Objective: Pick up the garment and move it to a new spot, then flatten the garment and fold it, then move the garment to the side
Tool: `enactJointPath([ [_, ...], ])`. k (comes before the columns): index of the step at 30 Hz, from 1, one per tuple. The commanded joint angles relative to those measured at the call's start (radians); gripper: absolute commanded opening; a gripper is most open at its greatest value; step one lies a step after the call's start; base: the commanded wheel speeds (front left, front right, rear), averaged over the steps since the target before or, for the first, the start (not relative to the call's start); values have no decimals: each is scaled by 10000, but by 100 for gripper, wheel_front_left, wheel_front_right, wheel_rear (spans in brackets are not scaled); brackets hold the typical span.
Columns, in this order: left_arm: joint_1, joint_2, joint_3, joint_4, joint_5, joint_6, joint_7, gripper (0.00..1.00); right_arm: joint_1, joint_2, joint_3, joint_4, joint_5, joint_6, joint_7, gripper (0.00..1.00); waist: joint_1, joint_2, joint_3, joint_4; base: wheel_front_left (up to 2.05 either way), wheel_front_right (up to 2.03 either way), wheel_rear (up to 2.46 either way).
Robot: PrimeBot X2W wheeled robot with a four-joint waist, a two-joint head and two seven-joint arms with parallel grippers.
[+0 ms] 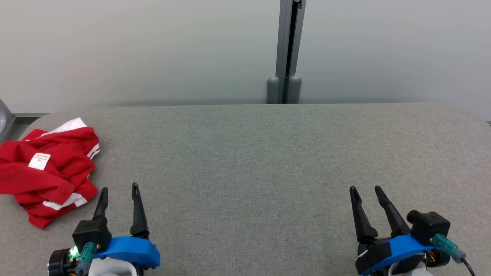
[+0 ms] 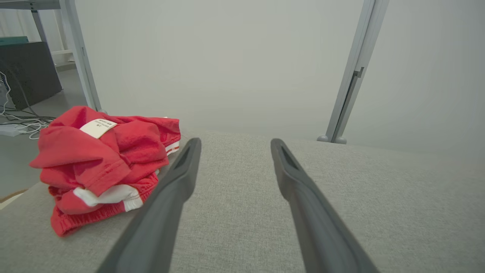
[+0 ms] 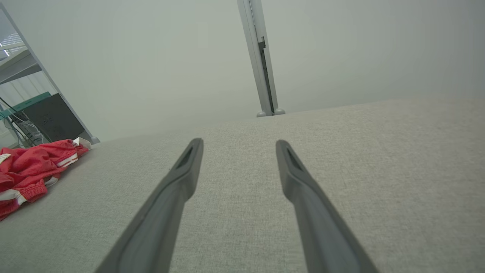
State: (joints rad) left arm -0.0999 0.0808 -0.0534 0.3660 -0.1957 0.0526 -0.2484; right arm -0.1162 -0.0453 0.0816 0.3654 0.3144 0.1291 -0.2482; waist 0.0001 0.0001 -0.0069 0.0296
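A crumpled red garment [image 1: 50,172] with white stripes and a white label lies in a heap at the left edge of the grey fabric table [image 1: 249,161]. My left gripper [image 1: 119,189] stands open at the lower left, just right of the heap and not touching it. In the left wrist view the garment [image 2: 102,163] sits left of my open left gripper [image 2: 235,146]. My right gripper [image 1: 366,190] is open at the lower right, far from the cloth. The right wrist view shows the garment [image 3: 30,170] at its far left, well apart from the open right gripper [image 3: 238,146].
A grey metal post [image 1: 287,50] rises behind the table's far edge against a pale wall. Left of the table stand a shelf frame [image 2: 81,57], a dark box [image 2: 26,72] and cables on the floor. The table's corners are rounded.
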Motion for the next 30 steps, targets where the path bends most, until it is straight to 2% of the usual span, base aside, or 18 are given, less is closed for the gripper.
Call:
enactJointPath([
  [1, -10, 36, -81, 63, 228, 62, -70, 100, -139, -83, -45, 14, -236, 27, -76, 100, -1, -1, -3, 6, 0, 0, 0],
  [10, 27, 110, -127, 346, 572, 286, -80, 100, -178, -84, -192, 195, -1060, 27, -191, 100, -1, -1, -43, 5, 0, 0, 0],
  [30, 94, 267, -234, -40, 384, 493, 274, 100, -342, -81, -261, 533, -1278, 27, -165, 100, -1, -1, -35, 8, 0, 0, 0],
])
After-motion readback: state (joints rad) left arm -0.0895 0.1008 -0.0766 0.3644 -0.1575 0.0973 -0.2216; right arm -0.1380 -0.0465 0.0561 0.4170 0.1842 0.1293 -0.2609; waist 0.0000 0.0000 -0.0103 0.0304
